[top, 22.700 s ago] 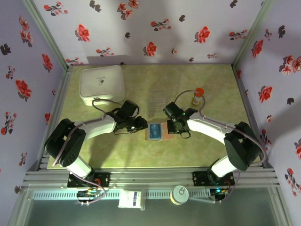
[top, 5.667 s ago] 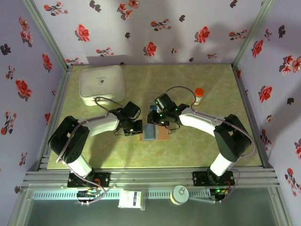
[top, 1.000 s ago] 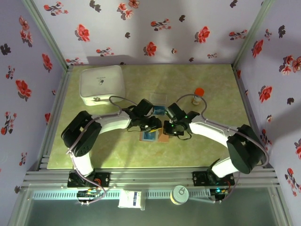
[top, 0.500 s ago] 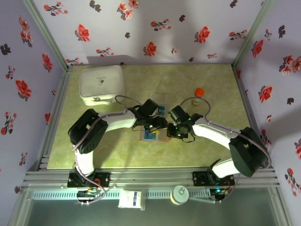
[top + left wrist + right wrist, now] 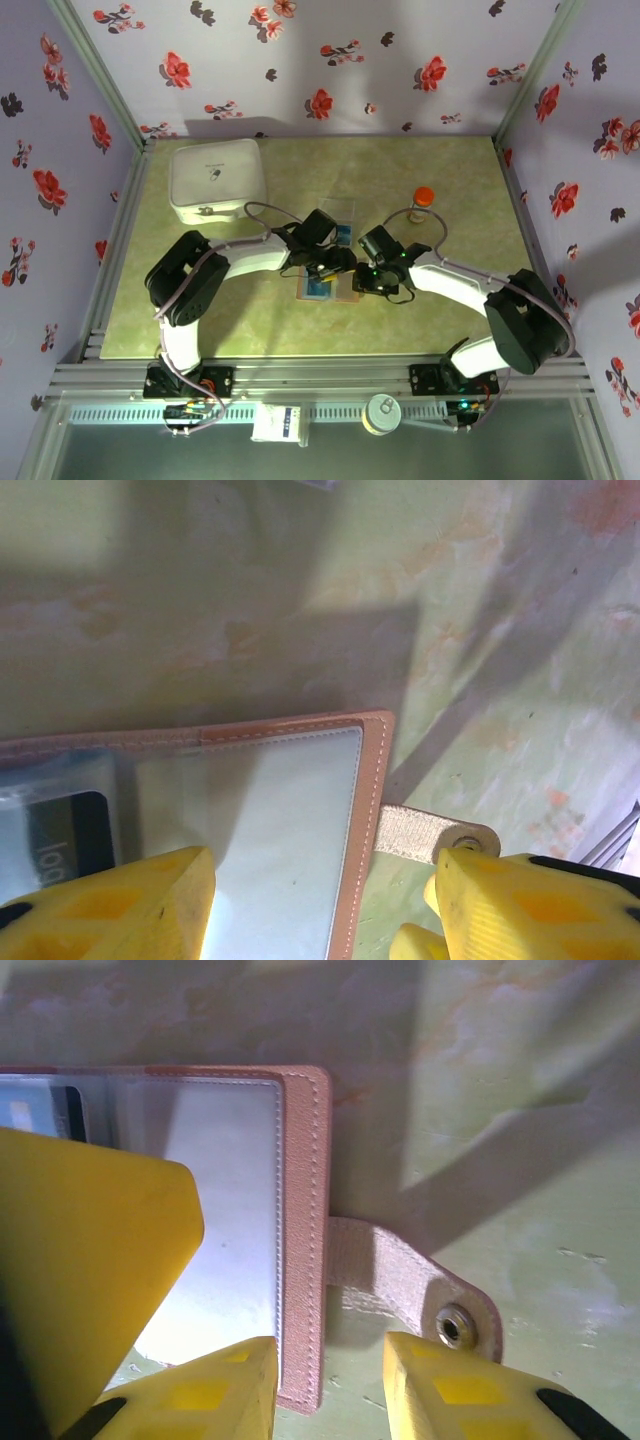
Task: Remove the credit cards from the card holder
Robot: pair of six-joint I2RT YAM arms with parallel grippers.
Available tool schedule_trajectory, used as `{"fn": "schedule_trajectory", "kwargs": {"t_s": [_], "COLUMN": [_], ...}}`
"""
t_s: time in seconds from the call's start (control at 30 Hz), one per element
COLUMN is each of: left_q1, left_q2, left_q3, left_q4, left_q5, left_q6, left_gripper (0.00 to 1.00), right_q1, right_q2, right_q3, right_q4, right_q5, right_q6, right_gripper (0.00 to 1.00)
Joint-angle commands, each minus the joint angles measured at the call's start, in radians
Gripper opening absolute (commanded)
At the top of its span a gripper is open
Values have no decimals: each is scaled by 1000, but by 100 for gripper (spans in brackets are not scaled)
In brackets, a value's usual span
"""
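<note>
The card holder is seen lying open on the tabletop, with both claws brought over it. The left claw is held wide, its fingers spanning the holder's strap-side corner. The right claw is parted only narrowly, with the holder's stitched border lying loose in the gap beside the snap strap. Nothing is gripped by either. A dark credit card is seen tucked in a clear pocket, on the side away from the strap. It is judged that this card is to be drawn out next. The holder should be pinned flat by its leather border with one claw. The card's edge alone, not the sleeve, should be pinched and pulled straight out along the pocket's mouth.
</note>
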State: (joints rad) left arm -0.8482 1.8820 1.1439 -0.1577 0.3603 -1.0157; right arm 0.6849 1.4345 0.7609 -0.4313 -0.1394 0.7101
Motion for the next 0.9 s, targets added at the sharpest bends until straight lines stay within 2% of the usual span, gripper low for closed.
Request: {"fn": "schedule_trajectory", "kwargs": {"t_s": [0.0,0.67,0.87], "left_q1": [19,139,145], "left_q2": [-68,-291,-312], "left_q3": [-8,-155,-191], "left_q4": [-25,-111,-149], "left_q5": [-4,-66,-100], "left_q6": [12,69,91], "left_gripper": [60,60,56], "right_q1": [-8,-21,-24], "right_q2": [38,165,184], "right_q3": [3,101,133], "right_q4": [54,77,54], "right_q5": [-27,-51,-50], "right_q6": [18,5,-12], "right_gripper": [35,32,31]}}
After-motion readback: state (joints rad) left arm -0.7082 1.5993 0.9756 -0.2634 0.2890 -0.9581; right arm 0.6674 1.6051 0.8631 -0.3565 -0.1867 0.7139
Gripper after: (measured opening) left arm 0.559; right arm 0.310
